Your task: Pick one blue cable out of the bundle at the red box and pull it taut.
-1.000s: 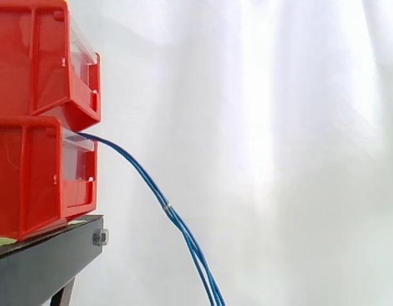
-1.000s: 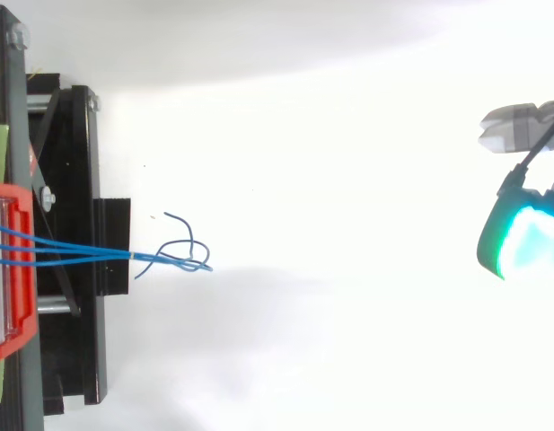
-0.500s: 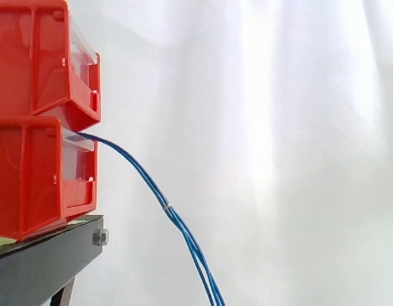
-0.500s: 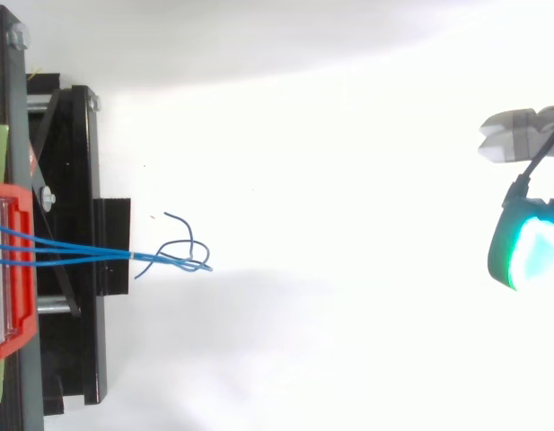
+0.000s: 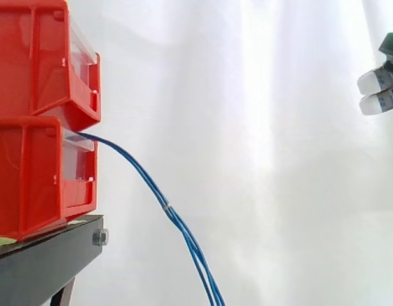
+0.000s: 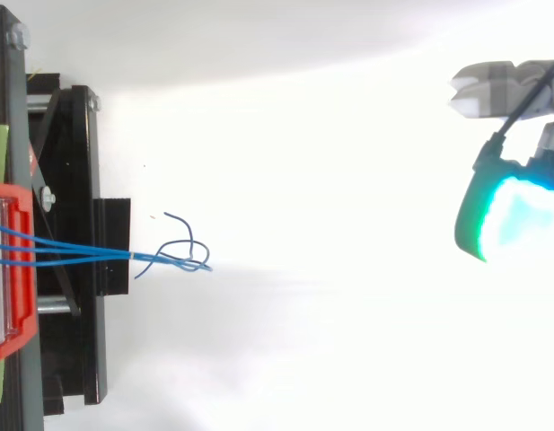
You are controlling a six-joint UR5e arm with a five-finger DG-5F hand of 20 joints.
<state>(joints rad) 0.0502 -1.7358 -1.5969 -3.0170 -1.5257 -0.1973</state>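
Side view: two red bins stand stacked at the left on a black stand [image 5: 43, 258], the upper red bin [image 5: 37, 60] resting on the lower red bin [image 5: 30, 178]. The bundle of blue cables [image 5: 142, 175] comes out at the top front of the lower bin. It arcs down to the right in front of the white curtain [image 5: 266, 159]. A small pale tie [image 5: 167, 207] binds the strands partway down. Below the tie they fan slightly and run off the bottom edge. The bundle hangs slack. The hand [image 5: 376, 81] enters at the upper right edge, well apart from the cables and higher than the point where they leave the bin. Two pale fingertips lie one above the other there, pointing left, close together and holding nothing.

Top view: the blue cables run rightward from the lower red bin at the left edge, crossing the black stand as separate strands. They meet at the tie just past the stand's edge, and beyond it the loose ends curl into small loops. The hand [image 6: 505, 220] is at the far right, well apart from those ends. Its fingers [image 6: 481, 90] are spread: a grey tip sits apart from a broad pad glowing green and cyan, with nothing in the gap.
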